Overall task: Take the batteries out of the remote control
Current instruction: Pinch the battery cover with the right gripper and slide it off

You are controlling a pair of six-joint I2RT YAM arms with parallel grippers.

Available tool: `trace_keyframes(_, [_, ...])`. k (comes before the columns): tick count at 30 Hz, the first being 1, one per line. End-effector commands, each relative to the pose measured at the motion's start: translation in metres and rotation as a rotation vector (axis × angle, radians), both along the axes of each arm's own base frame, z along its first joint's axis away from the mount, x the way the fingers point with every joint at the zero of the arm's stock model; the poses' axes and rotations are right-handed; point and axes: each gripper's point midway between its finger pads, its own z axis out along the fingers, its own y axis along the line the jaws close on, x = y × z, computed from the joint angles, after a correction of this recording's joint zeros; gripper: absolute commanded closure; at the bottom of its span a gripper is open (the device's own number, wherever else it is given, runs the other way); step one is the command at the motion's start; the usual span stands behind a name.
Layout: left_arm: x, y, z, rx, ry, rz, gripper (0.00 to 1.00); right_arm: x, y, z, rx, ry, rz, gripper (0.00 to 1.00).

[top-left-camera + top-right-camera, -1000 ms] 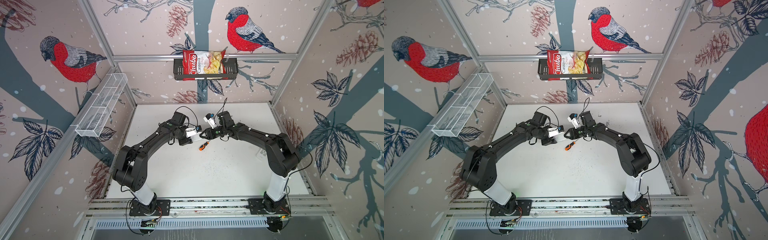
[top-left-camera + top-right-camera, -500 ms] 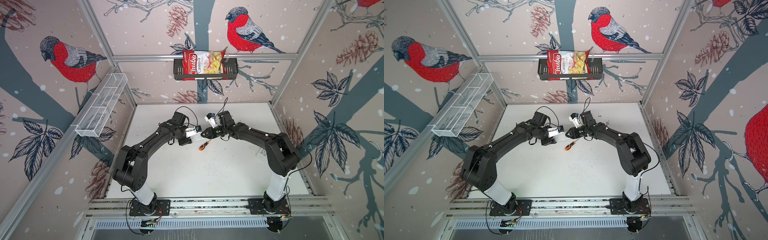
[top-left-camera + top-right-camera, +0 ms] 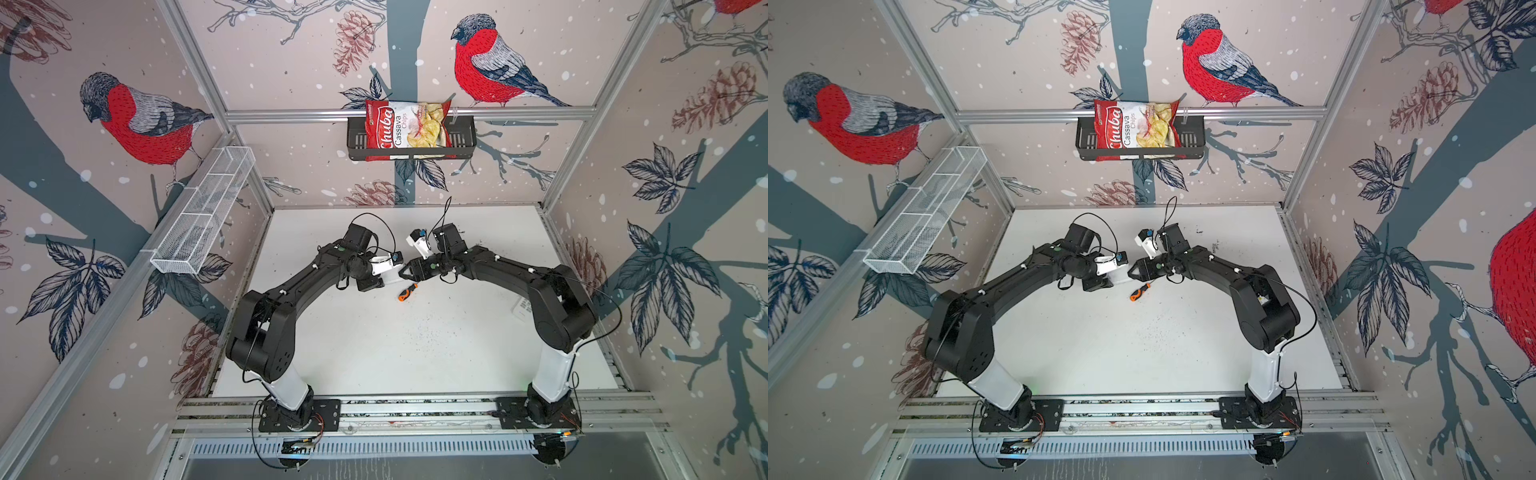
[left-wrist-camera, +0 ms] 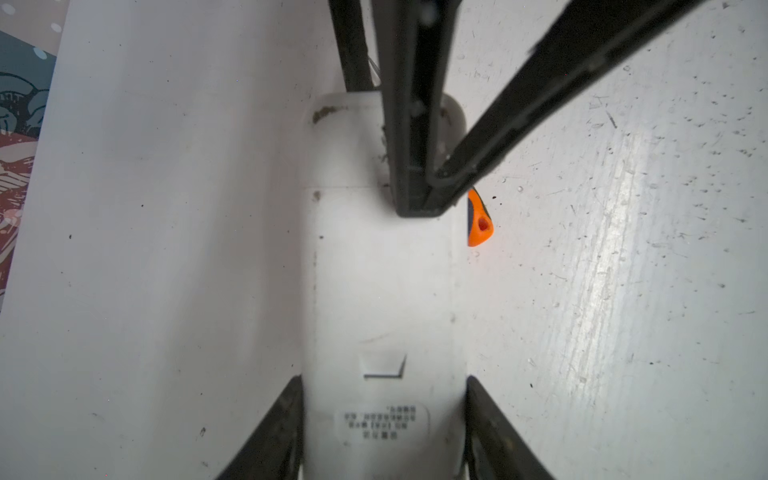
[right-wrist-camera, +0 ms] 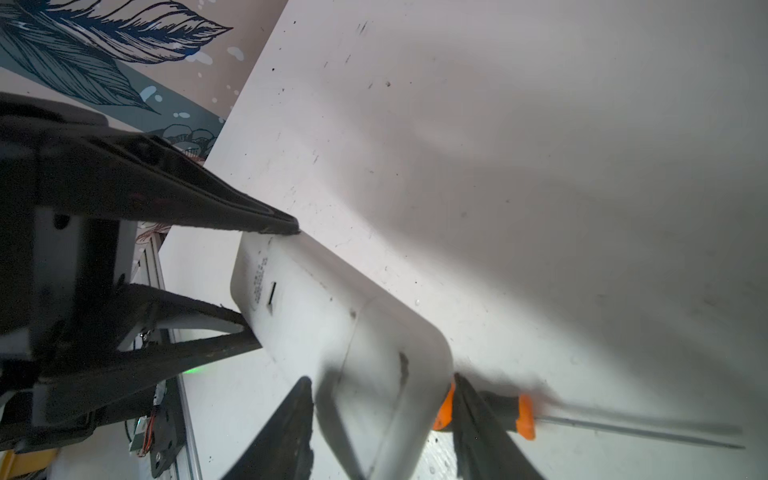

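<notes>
Now L hand (image 4: 383, 378) clamps remote (image 4: 382, 270); R hand (image 5: 382, 384) part-open over end.

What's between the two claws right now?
The white remote: left claw clamps one end, right claw flanks the other. Clear in both wrist views.

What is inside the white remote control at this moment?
Nothing inside shows. The remote control, held by the left fingers, shows only its closed back, so any batteries are covered.
</notes>
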Motion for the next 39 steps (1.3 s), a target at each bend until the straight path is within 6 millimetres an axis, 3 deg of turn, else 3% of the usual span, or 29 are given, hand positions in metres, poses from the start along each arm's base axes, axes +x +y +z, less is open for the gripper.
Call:
trace_keyframes(1, [-0.001,-0.005,0.004,-0.028,-0.002,-0.017,0.75,-0.005,0.004,0.004,0.024,-0.005,0.04,0.5])
trace_keyframes(17, [-0.001,-0.006,0.005,-0.032,-0.003,-0.015,0.75,0.003,-0.001,-0.005,-0.028,-0.008,0.009,0.73])
trace_keyframes(20, [-0.001,-0.006,0.005,-0.033,-0.001,-0.017,0.75,0.008,-0.005,-0.007,-0.048,-0.016,-0.014,0.73])
trace_keyframes(24, [0.0,-0.006,0.005,-0.03,0.002,-0.016,0.76,0.01,-0.007,-0.006,-0.052,-0.02,-0.021,0.56])
trace_keyframes(26, [-0.001,-0.006,0.005,-0.031,0.001,-0.016,0.76,0.01,-0.007,-0.003,-0.047,-0.025,-0.022,0.54])
trace_keyframes(33, [0.0,-0.006,0.004,-0.028,0.001,-0.015,0.76,0.015,-0.013,-0.006,-0.083,-0.041,-0.06,0.67])
trace_keyframes(39, [-0.001,-0.005,0.001,-0.027,0.006,-0.015,0.76,0.017,-0.016,-0.004,-0.094,-0.05,-0.078,0.7])
